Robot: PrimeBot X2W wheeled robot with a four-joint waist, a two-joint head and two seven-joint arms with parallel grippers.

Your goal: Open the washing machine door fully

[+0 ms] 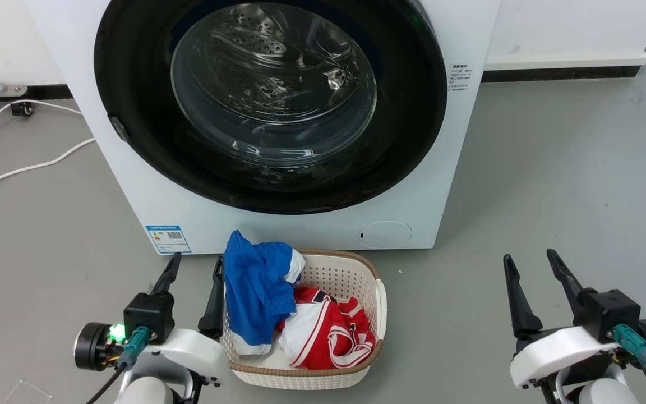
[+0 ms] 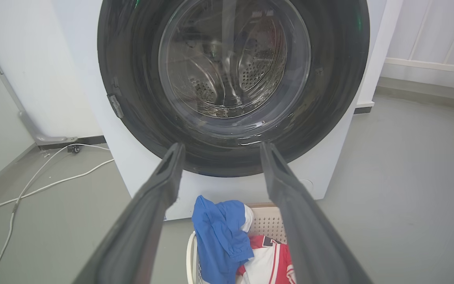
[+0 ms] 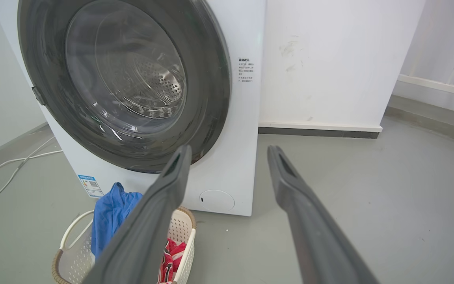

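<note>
The white washing machine (image 1: 457, 168) stands straight ahead. Its washing machine door (image 1: 272, 95), a glossy black disc with a clear glass bowl, lies flat against the front, with a small grey latch tab (image 1: 118, 128) on its left rim. The door (image 2: 235, 59) and the door (image 3: 124, 79) look the same in both wrist views. My left gripper (image 1: 198, 258) hovers low at the left, open and holding nothing, well short of the machine. My right gripper (image 1: 528, 256) is open and holding nothing over the floor at the lower right. Its fingers (image 3: 164, 197) point at the machine's lower right corner.
A white woven laundry basket (image 1: 376, 303) with blue and red-white clothes stands on the floor right before the machine, beside my left gripper (image 2: 222, 146). White cables (image 1: 26, 167) trail over the grey floor at the left. A white wall panel (image 3: 329, 59) stands right of the machine.
</note>
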